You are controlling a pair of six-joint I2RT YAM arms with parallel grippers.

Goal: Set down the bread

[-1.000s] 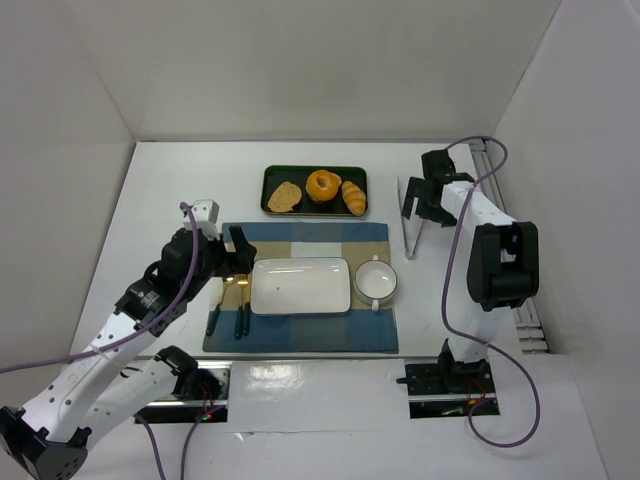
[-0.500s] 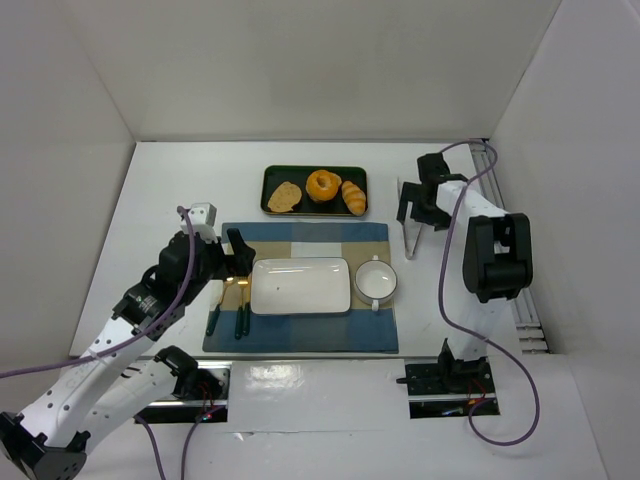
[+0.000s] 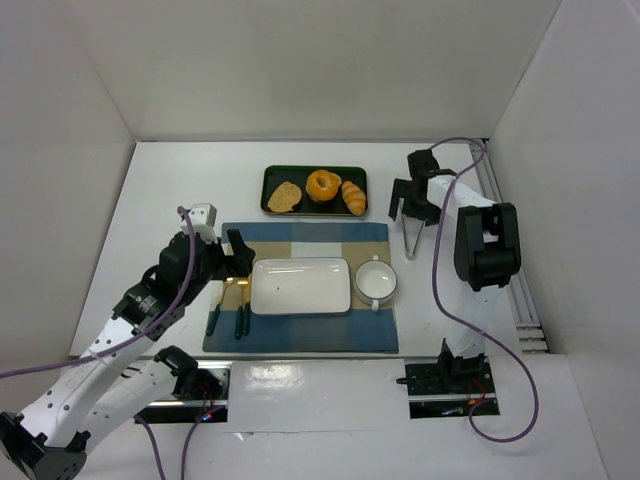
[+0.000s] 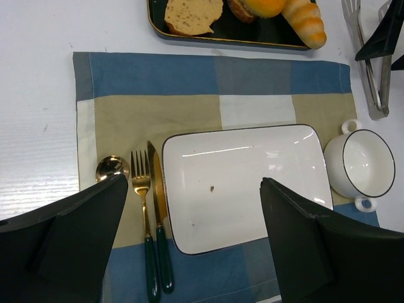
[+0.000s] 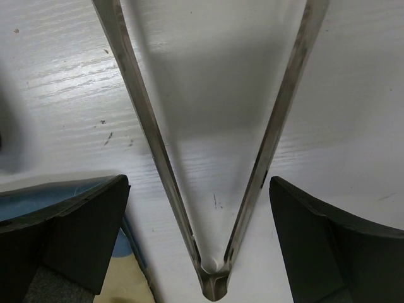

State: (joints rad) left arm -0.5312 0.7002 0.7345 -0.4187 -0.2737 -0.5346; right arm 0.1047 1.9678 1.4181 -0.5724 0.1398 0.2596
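"What's the right arm doing?"

"It reaches far up the right side of the table with the elbow folded high and the wrist tipped down. The right gripper [image 3: 411, 208] hangs over the metal tongs [image 3: 410, 240]. Its fingers are spread wide, one outside each leg of the tongs. From its own camera there looks to be a gap on both sides, though I can't tell how far it is above the table."

"And the bread?"

"The bread [image 3: 323, 185] lies in the dark tray [image 3: 268, 174] at the back, between a toast slice [image 3: 285, 196] and a roll [image 3: 354, 197]. It's well apart from both grippers."

"The left arm?"

"It slants in from the near-left corner. The left gripper [image 4: 194, 189] has its jaws apart and holds nothing. It hovers just left of the white plate [image 4: 240, 164], beside the cutlery [image 4: 146, 189] on the checked placemat [image 4: 189, 79]."
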